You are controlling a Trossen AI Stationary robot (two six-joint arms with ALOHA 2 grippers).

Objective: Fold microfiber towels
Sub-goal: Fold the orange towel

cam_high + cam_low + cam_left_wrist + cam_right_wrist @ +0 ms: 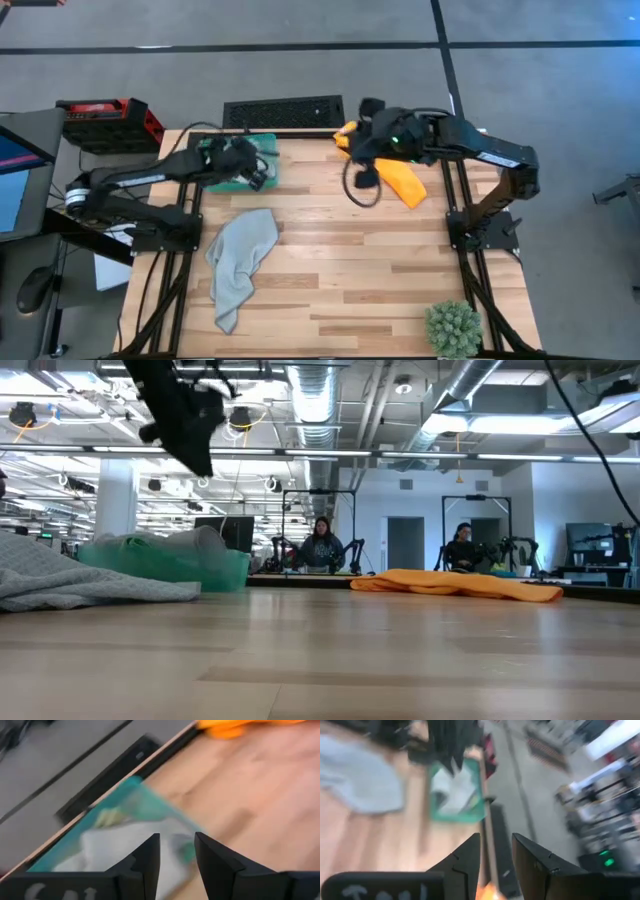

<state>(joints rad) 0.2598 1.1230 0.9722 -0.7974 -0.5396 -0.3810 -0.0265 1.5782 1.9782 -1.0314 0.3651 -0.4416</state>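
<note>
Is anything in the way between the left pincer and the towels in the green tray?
Nothing visible. The left pincer hangs empty, fingers apart, right above the green tray, with a pale towel lying in the tray directly ahead. The right pincer is off over the orange towel, well clear of that path.

Quick count of what's on the table: one orange towel (pixel 398 180) lying flat at the back right, one grey towel (pixel 240 262) crumpled at the front left, and one green tray (pixel 262 160) at the back left with cloth piled in it. Inside I can make out one pale grey towel (pixel 117 842) and a bit of light green (pixel 111 816), so probably two in there, but can't say for sure. One spiky plant ball (pixel 453 328) at the front right corner. Two arms, one gripper each. Two people (pixel 322 545) sit in the room behind.
</note>
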